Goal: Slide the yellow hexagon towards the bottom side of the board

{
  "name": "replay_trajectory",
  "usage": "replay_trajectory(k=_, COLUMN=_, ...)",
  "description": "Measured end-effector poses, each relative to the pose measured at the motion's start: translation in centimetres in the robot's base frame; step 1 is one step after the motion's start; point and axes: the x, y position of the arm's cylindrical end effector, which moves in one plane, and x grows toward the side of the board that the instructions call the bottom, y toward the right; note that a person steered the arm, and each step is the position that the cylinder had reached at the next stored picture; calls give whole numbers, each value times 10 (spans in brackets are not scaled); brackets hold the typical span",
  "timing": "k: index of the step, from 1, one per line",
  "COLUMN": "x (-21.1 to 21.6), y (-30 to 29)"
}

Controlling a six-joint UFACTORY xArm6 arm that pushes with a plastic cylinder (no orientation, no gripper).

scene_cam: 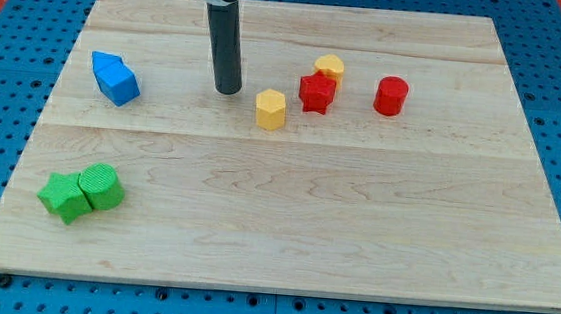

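The yellow hexagon [271,108] lies on the wooden board [285,228] a little above its middle. My tip [228,90] rests on the board just to the left of it and slightly higher, a short gap apart. A second yellow block [330,68] sits up and to the right, touching the red star [317,93] below it.
A red cylinder [391,95] stands to the right of the star. A blue block [115,78] lies at the left. A green star [64,196] and a green cylinder [102,186] touch at the lower left. Blue pegboard surrounds the board.
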Motion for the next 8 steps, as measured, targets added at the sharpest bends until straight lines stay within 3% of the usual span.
replay_trajectory(k=2, x=-6, y=12)
replay_trajectory(k=4, x=74, y=25)
replay_trajectory(k=5, x=23, y=17)
replay_trajectory(k=6, x=12, y=34)
replay_trajectory(k=7, x=59, y=92)
replay_trajectory(k=8, x=49, y=109)
